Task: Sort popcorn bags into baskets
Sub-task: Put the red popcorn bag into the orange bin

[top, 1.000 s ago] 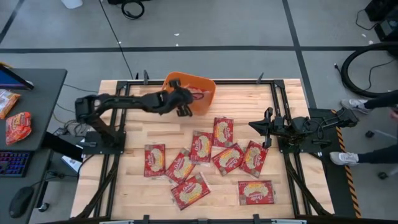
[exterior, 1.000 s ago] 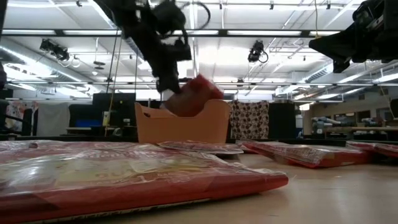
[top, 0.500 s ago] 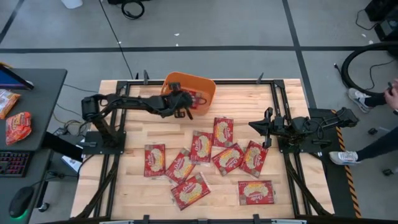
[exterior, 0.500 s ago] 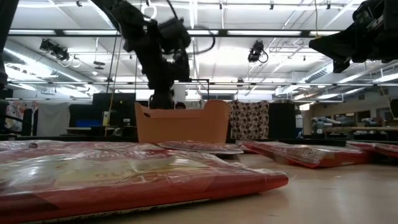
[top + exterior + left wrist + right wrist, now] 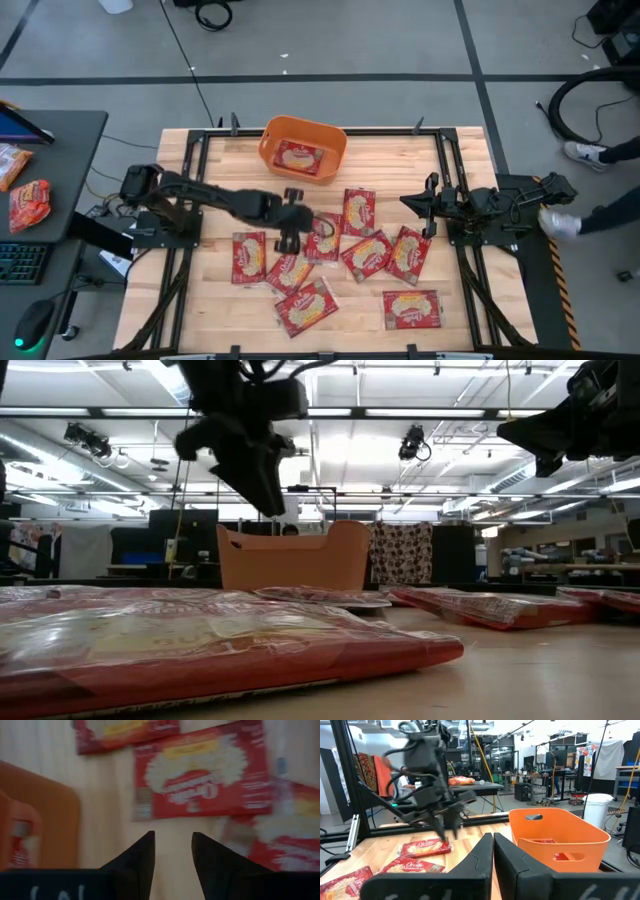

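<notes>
My left gripper (image 5: 292, 218) hangs over the centre of the high view, above the cluster of popcorn bags (image 5: 330, 258) spread across the lower middle of the table (image 5: 460, 310). Fingers (image 5: 135, 862) narrowly parted, holding nothing. One popcorn bag (image 5: 300, 156) lies flat inside the orange basket (image 5: 335, 141) at upper centre, by the table's far edge. My right gripper (image 5: 425, 204) waits at mid-right, raised off the table, fingers closed together and empty.
</notes>
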You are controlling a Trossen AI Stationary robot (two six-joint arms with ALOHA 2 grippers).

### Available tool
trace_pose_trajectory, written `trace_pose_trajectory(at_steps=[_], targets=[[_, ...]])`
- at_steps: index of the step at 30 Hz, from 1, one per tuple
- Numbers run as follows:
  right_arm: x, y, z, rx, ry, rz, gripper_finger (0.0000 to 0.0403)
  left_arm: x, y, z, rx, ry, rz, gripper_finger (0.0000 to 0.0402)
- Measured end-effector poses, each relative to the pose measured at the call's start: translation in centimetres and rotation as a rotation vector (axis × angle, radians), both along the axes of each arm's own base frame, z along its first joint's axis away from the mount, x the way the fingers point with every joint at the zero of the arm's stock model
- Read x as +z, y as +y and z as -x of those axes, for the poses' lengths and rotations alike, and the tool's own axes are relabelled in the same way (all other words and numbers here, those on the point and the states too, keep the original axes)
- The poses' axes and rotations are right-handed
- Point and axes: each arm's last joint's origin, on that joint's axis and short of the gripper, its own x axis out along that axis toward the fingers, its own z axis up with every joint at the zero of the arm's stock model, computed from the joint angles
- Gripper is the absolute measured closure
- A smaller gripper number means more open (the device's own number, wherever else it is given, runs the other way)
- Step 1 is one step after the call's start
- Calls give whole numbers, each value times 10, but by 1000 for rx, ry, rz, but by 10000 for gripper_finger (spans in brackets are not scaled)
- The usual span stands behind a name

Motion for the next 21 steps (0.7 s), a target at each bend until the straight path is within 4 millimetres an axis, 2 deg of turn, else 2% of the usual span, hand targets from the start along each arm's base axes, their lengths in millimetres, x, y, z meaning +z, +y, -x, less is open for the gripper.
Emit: trace_pose_trajectory(at_steps=[3, 7, 9, 14, 17, 21], targets=[[0, 0, 0, 0, -1, 0, 383, -14, -19, 4, 15, -13, -40, 265], [0, 0, 0, 0, -1, 0, 383, -39, -36, 9, 31, -40, -222, 242], [0, 0, 0, 0, -4, -1, 383, -48, -39, 8, 49, -41, -287, 225], [1, 0, -1, 0, -9, -2, 383, -63, -41, -6, 38, -2, -247, 200], [1, 0, -1, 0, -10, -3, 383, -68, -48, -16, -88, 73, -356, 199], [1, 0, -1, 0, -9, -2, 383, -86, -54, -21, -403, 240, -585, 198]])
